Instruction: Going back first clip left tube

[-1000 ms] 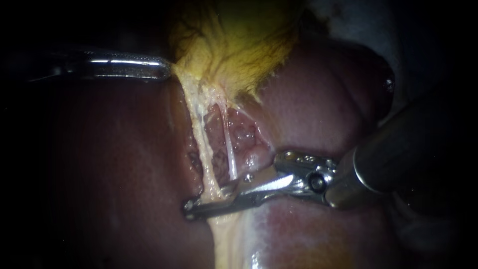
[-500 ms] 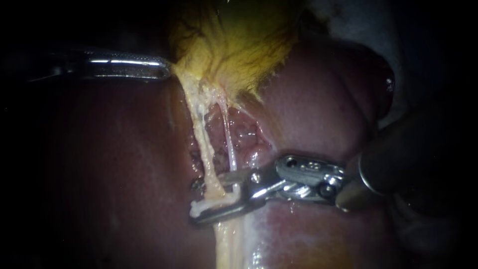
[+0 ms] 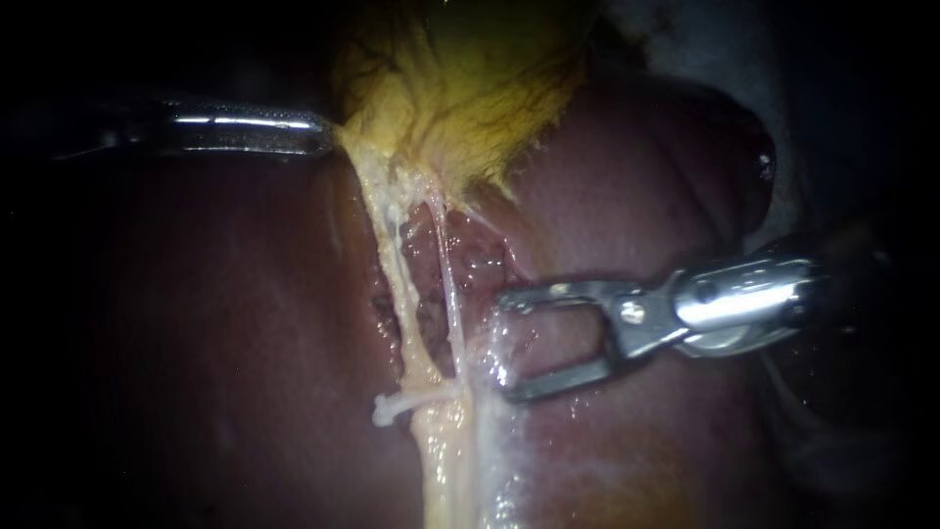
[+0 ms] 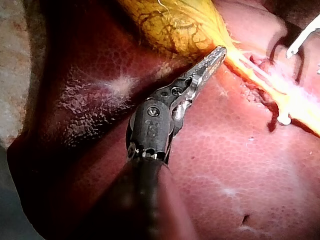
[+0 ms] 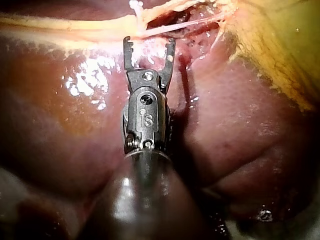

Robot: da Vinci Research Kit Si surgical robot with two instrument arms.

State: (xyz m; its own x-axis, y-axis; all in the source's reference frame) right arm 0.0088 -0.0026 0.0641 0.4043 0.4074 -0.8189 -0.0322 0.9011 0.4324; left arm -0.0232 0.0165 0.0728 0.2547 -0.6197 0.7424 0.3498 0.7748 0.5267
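One clip (image 3: 397, 405) crosses the left tube (image 3: 390, 264); my right instrument (image 3: 504, 345), jaws spread and empty, lies just beside it. My left instrument (image 3: 329, 134), jaws together, seemingly pinches the gallbladder (image 3: 470, 98). Next, I judge: back straight out, snagging nothing

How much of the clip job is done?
Done: a white clip sits across the left tube. In hand: the right instrument, jaws open and empty, stands clear of the clip; the left instrument grips the gallbladder. Left: probably only drawing the right instrument farther away.
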